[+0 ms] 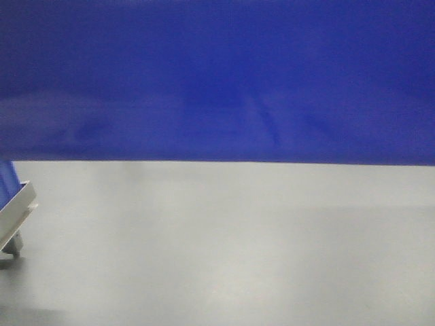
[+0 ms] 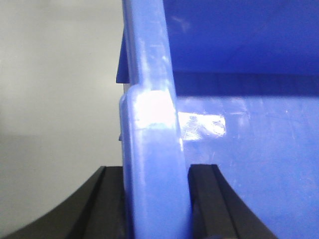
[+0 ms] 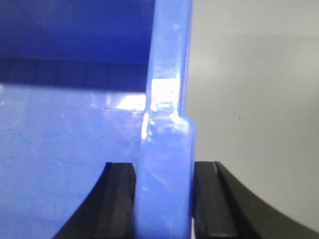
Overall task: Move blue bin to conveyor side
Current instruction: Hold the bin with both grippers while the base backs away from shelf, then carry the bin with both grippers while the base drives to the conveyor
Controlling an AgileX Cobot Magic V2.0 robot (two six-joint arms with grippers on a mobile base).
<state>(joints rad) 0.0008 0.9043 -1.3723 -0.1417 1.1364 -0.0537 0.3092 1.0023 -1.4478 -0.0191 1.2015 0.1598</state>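
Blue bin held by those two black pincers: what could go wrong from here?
The left pincer and right pincer each grip only a glossy wall of the blue bin, so it might slip or tilt if one arm leads. The bin also fills the upper half of the front view, so obstacles ahead could go unseen.

Soft even light, front view blurred, white glare on the blue bin (image 2: 149, 109)

The blue bin (image 1: 217, 81) is a blurred band across the front view's upper half, cut by three edges; a pale metal piece (image 1: 17, 210) at lower left is cropped and too soft to name. Each wrist view's bottom edge cuts off the left gripper (image 2: 157, 172) and right gripper (image 3: 164, 169).
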